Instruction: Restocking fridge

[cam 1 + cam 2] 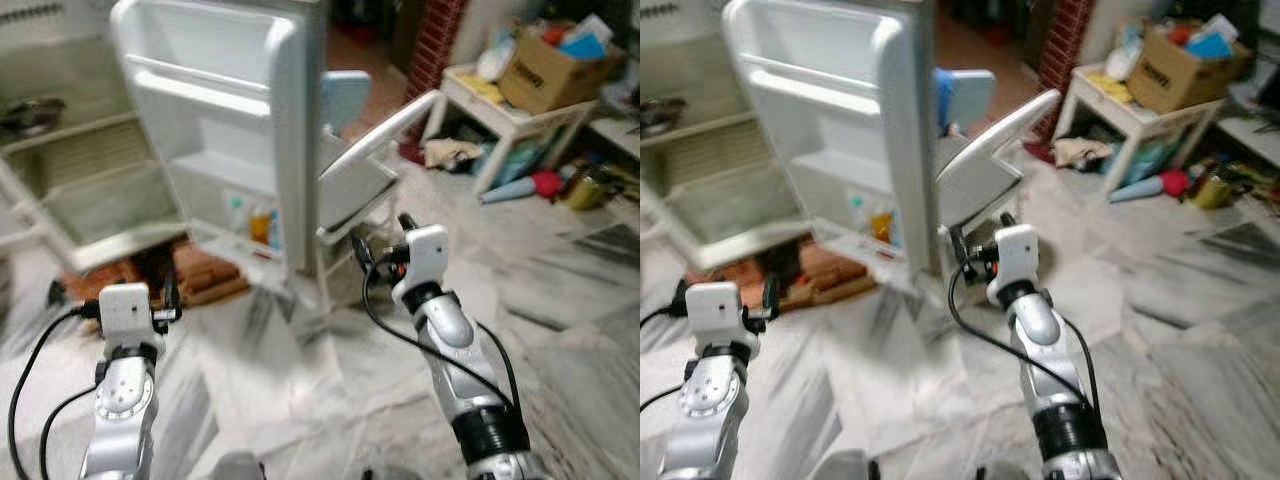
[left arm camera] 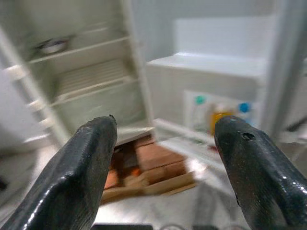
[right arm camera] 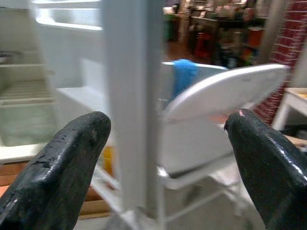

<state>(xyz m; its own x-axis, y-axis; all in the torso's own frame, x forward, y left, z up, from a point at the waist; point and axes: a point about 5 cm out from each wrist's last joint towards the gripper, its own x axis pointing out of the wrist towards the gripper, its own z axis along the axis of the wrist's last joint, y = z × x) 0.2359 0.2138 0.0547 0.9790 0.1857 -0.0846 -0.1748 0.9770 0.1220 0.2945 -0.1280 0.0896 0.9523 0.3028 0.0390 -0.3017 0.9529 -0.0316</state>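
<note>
The open fridge door [image 1: 225, 130] stands ahead between both empty, spread grippers, its edge nearer the right gripper [image 3: 160, 158] than the left gripper [image 2: 165, 158].

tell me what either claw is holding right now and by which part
Nothing is held. The left claw is open, its black fingers wide apart, facing the open white fridge. The right claw is open too, facing the edge of the white fridge door.
</note>
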